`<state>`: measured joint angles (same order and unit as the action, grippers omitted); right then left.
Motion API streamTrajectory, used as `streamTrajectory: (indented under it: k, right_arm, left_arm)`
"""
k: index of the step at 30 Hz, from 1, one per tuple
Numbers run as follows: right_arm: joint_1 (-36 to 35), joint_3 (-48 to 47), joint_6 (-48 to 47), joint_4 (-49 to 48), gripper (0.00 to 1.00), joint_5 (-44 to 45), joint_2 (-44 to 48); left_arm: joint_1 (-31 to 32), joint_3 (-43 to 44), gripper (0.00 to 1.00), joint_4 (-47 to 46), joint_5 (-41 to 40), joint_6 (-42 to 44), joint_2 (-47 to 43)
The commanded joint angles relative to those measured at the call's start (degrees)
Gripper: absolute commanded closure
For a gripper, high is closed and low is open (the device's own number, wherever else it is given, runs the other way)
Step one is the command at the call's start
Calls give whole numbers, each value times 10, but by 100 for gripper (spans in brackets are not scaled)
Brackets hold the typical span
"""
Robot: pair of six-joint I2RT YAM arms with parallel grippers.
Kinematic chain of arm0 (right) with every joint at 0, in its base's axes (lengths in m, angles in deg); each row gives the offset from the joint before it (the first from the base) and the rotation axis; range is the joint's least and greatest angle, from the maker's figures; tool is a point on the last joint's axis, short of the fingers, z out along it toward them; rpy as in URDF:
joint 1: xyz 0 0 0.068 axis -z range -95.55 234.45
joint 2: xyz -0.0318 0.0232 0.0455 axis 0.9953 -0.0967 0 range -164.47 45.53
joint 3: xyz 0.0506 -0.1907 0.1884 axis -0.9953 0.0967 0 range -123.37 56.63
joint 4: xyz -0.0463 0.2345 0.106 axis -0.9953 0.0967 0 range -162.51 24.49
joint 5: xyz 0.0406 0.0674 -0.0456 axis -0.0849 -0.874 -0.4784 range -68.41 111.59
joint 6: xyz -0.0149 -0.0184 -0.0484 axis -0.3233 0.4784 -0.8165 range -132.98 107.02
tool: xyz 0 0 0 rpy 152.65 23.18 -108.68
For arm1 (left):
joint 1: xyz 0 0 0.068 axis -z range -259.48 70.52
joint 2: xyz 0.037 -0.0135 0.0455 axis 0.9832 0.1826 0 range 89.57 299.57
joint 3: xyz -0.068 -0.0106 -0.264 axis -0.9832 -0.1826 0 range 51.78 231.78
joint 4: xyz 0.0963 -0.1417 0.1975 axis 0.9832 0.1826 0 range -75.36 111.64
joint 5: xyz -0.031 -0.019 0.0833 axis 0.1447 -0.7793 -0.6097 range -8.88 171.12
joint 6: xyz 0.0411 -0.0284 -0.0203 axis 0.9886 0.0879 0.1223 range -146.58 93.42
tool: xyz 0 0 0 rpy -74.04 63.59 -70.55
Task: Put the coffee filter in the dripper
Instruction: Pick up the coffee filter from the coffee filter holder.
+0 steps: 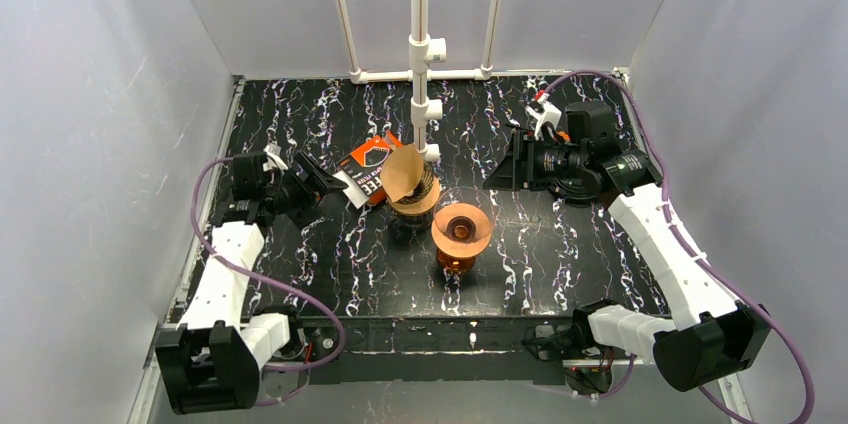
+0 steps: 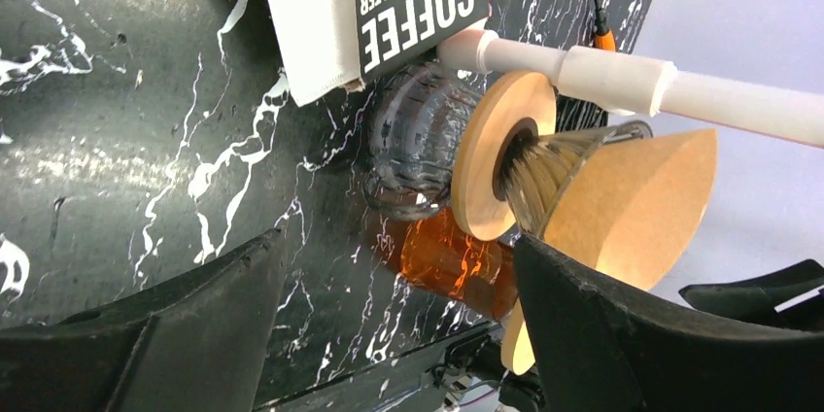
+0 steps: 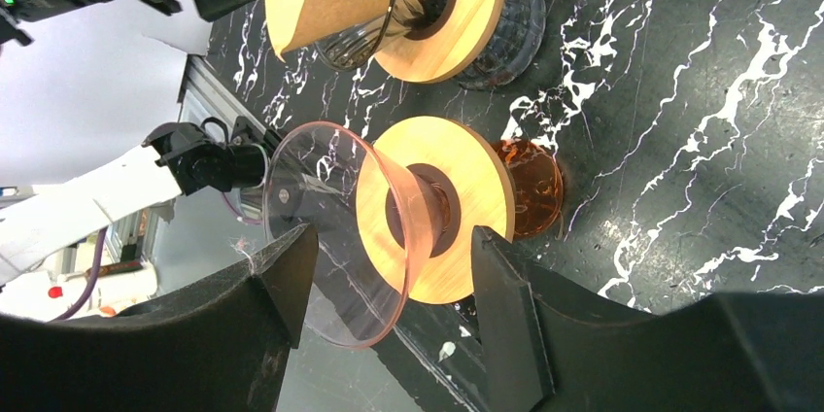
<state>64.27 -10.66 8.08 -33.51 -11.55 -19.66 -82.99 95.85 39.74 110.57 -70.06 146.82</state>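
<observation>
Step in hand: the seating looks done. What remains, in my judgement, is a check of fit and a clean retreat.

The left gripper (image 1: 322, 182) stands left of the clear dripper (image 2: 544, 174), jaws apart with nothing between them. A filter box (image 1: 365, 166) lies just left of that dripper, against or very near the glass under it; I cannot tell which.

The coffee filter (image 1: 403, 172) sits in the clear dripper's cone. Its brown edge rises well above the rim and leans toward the box side. Whether it lies flat against the ribs is not visible.

Behind the clear dripper rises a white pipe post (image 1: 425, 54), with its lowest stub near the filter's edge. I judge it a snag risk for any approach from above.

In front and to the right stands an orange dripper (image 1: 461, 229), empty. The right gripper (image 1: 500, 176), right of the clear dripper, is also spread and empty. If the paper needs pressing down, that calls for a light touch, since the tall edge would tip easily.
</observation>
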Motion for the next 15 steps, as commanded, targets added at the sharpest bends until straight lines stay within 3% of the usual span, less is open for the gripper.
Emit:
streamTrajectory:
  k: [1, 15]
  right_arm:
    - [5, -34, -5, -13, 32, 2, 4]
    - [5, -41, -16, -14, 32, 14, -14]
  left_arm:
    - [-6, -33, 18, -114, 44, -36, 37]
    - [-6, -102, 36, -287, 34, -90, 163]
